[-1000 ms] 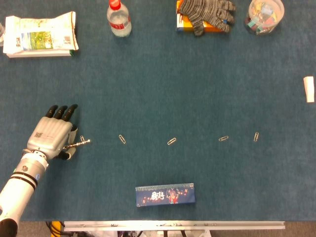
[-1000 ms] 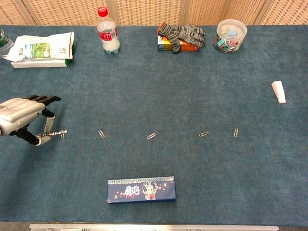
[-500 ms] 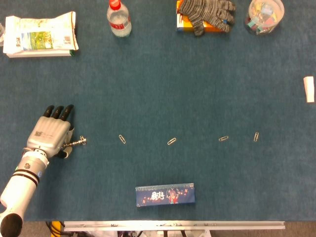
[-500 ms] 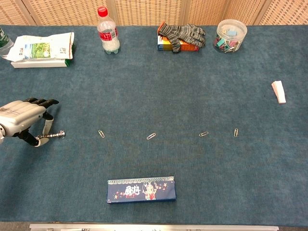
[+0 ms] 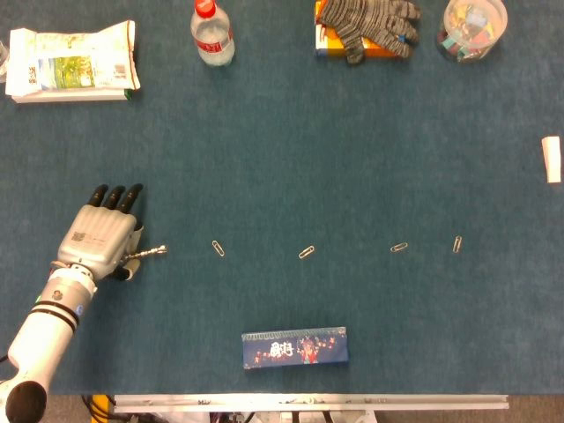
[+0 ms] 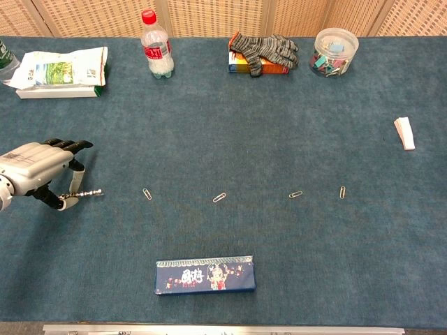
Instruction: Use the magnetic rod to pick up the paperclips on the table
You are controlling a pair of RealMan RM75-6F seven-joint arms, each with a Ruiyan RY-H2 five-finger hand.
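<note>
Dark teal felt covers the table (image 5: 370, 159), and on it four small silver paperclips lie in a loose row: the nearest paperclip (image 5: 218, 248) just right of the rod, a second (image 5: 306, 252), a third (image 5: 399, 248) and a fourth (image 5: 456, 244) further along. At the left edge, the robot's left hand (image 5: 99, 240) pinches a thin silver magnetic rod (image 5: 148, 253) between thumb and a finger, its tip pointing right toward the clips; the right hand shows in neither view. Compared with half a second ago, the hand has slid right again after a brief pull-back, so the rod tip now sits nearer the first clip, though clearly apart from it. No clip can be made out on the rod now, and four remain on the felt, so most of the pickup looks still ahead. A long blue printed box (image 5: 294, 346) lies near the front edge; a clear plastic bottle with a red cap (image 5: 212, 35) and a grey knitted glove (image 5: 366, 25) sit along the far side.
</note>
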